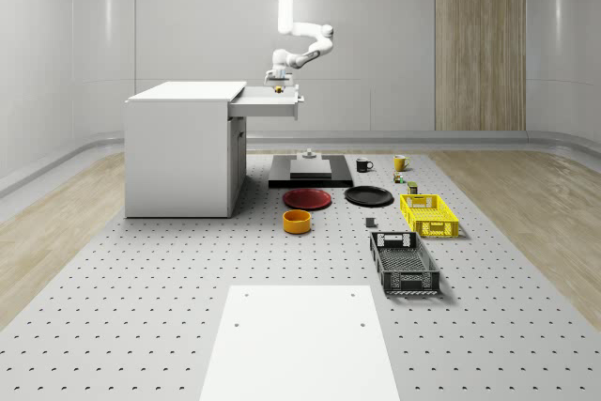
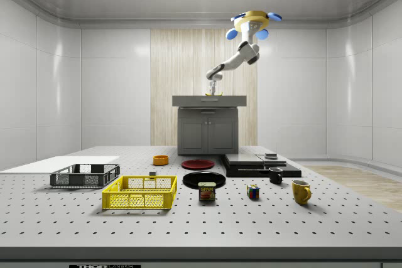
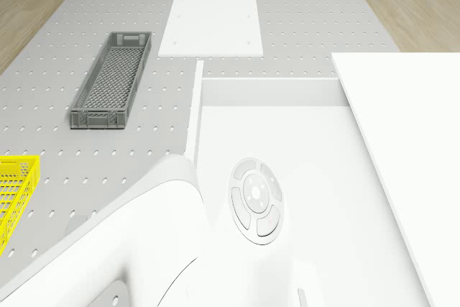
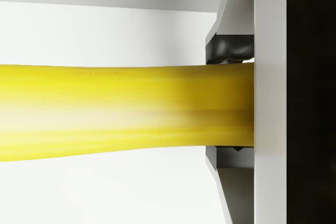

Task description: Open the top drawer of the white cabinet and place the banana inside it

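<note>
Pale panelled walls, one wood panel, perforated grey floor.

A: Support? Grey perforated floor, well below the gripper.
B: On it: white cabinet under the gripper, white sheet, red plate, black plate, orange bowl, yellow crate, grey crate, all well apart from it.

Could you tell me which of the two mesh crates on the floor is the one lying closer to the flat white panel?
The dark grey crate; it lies right beside the white panel, while the yellow crate sits farther off, nearer the black plate.
</note>
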Robot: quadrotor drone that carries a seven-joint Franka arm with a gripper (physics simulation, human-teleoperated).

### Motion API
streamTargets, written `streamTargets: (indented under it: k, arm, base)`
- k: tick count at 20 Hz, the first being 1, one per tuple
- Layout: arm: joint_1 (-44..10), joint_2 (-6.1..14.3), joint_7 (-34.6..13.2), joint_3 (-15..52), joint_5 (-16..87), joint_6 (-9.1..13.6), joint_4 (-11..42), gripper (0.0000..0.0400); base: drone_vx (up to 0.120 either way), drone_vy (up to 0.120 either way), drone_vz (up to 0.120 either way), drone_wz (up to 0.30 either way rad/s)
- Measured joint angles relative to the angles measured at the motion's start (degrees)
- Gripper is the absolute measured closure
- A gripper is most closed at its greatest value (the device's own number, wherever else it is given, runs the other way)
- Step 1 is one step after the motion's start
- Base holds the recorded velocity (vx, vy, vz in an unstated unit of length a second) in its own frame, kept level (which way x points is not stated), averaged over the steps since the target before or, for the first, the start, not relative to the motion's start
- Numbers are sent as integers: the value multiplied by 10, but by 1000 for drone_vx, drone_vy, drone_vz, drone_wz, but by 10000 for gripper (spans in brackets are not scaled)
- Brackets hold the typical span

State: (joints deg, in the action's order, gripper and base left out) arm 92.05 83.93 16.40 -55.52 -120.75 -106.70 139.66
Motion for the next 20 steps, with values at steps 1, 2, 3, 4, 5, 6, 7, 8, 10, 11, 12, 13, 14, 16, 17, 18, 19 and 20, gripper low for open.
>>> streamTargets:
  k: [1,2,3,4,5,6,7,8,10,11,12,13,14,16,17,18,19,20]
  arm:
    - [2,-3,0,5,-5,-3,-5,210]
    - [4,-6,-1,9,-9,-5,-10,210]
    - [5,-9,-1,13,-13,-8,-14,210]
    - [7,-11,-1,18,-17,-10,-19,210]
    - [8,-14,-2,21,-21,-12,-23,210]
    - [10,-17,-2,25,-24,-15,-27,210]
    - [11,-20,-3,29,-28,-17,-32,210]
    - [13,-23,-3,32,-31,-19,-36,210]
    - [14,-27,-4,37,-37,-22,-43,210]
    - [15,-29,-6,39,-39,-22,-45,179]
    - [15,-31,-11,41,-41,-22,-47,139]
    - [15,-33,-16,42,-44,-22,-48,108]
    - [14,-34,-20,41,-45,-21,-48,84]
    - [10,-35,-27,38,-44,-16,-44,51]
    - [8,-34,-29,35,-42,-12,-40,40]
    - [5,-34,-32,32,-41,-9,-36,31]
    - [3,-33,-34,30,-39,-5,-33,24]
    - [1,-33,-35,27,-38,-2,-30,19]
  base:
    - [0,0,0,0]
    - [0,0,0,0]
    - [0,0,0,0]
    - [0,0,0,0]
    - [0,0,0,0]
    - [0,0,0,0]
    - [0,0,0,0]
    - [0,0,0,0]
    - [0,0,0,0]
    - [0,0,0,0]
    - [0,0,0,0]
    - [0,0,0,0]
    - [0,0,0,0]
    - [0,0,0,0]
    - [0,0,0,0]
    - [0,0,0,0]
    - [0,0,0,0]
    - [0,0,0,0]
